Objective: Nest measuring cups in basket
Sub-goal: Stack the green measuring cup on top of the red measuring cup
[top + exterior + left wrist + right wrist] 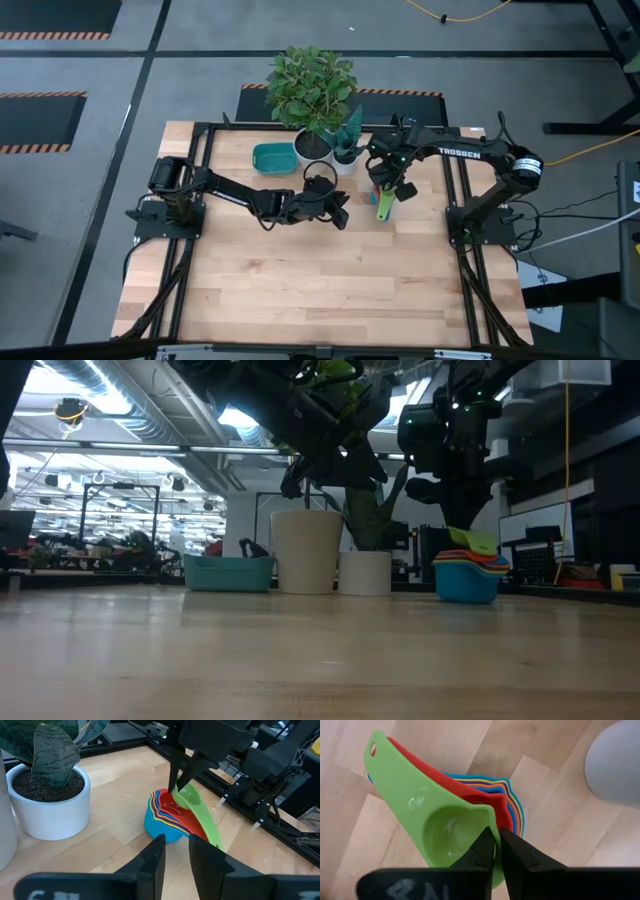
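A stack of nested measuring cups (161,826), the biggest and lowest one blue, stands on the table right of the small plant pot; it also shows in the low view as a stack (466,578). The green cup (415,795) lies tilted on top, with my right gripper (495,840) shut on it from above. My left gripper (177,855) hovers just left of the stack, pointing at it, fingers a little apart with nothing between them. The teal basket (274,157) sits by its base on the table at the far left, holding no cups. My right gripper pinches the wall of the green cup's bowl (489,815), on the side away from the handle, with one finger inside the bowl and one outside. The fingers point down from above. The cup sits tilted on the red cup, and its handle (210,827) slopes down along the red handle.
A large white pot (307,552) with a leafy plant and a smaller white pot (50,810) stand between the basket and the stack. Black frame rails (455,195) border the table's sides. Bare wood stretches toward the near edge.
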